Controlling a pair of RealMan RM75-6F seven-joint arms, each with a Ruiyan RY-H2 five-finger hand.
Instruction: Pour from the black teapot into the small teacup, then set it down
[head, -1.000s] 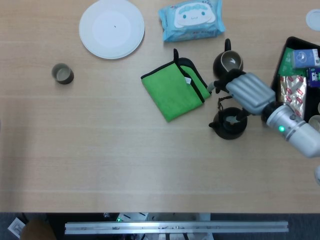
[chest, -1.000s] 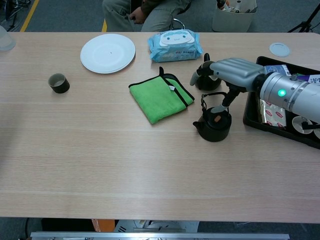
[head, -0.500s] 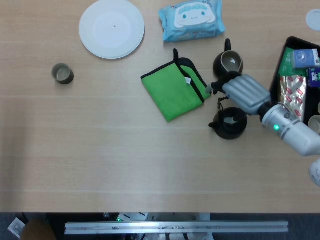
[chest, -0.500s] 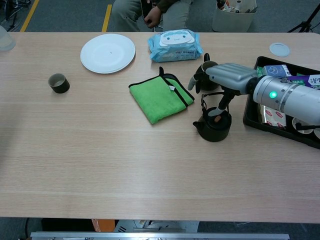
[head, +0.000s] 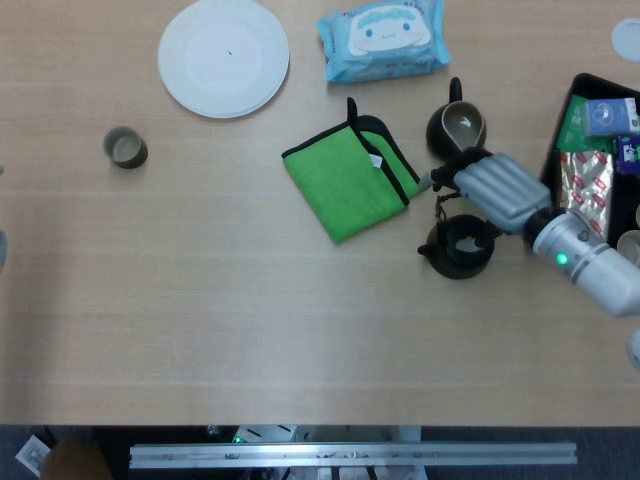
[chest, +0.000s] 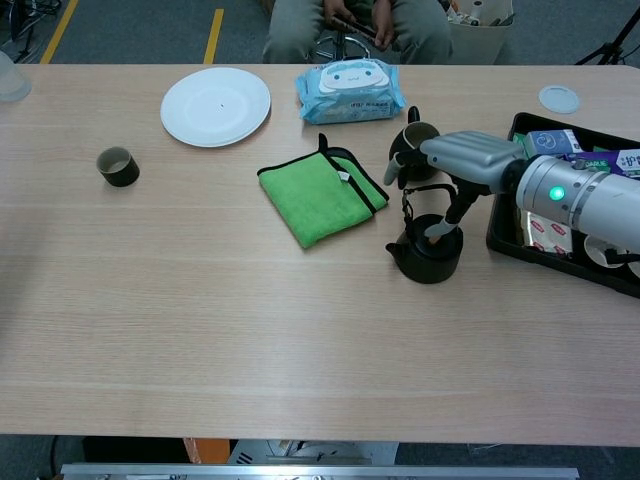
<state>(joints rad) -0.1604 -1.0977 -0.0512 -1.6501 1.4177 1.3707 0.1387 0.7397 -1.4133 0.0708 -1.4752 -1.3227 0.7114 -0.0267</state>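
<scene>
The black teapot (head: 460, 246) (chest: 430, 252) stands upright on the table right of centre, its spout pointing left and its wire handle raised. My right hand (head: 496, 186) (chest: 468, 157) hovers just above and behind it with the fingers stretched out flat to the left. Its thumb (chest: 462, 202) hangs down to the teapot's handle, and nothing is gripped. The small teacup (head: 125, 148) (chest: 118, 166) sits far away at the table's left side. My left hand just shows at the left edge of the head view.
A black open pitcher (head: 457, 123) (chest: 413, 151) stands right behind the hand. A green cloth (head: 348, 180) (chest: 320, 196) lies left of the teapot. A white plate (head: 223, 56), a wipes pack (head: 384, 38) and a black tray (head: 560, 130) of packets at the right edge are also present.
My right hand slid slightly left over the teapot, then back right; its thumb now hangs at the handle. The teapot and teacup have not moved.
</scene>
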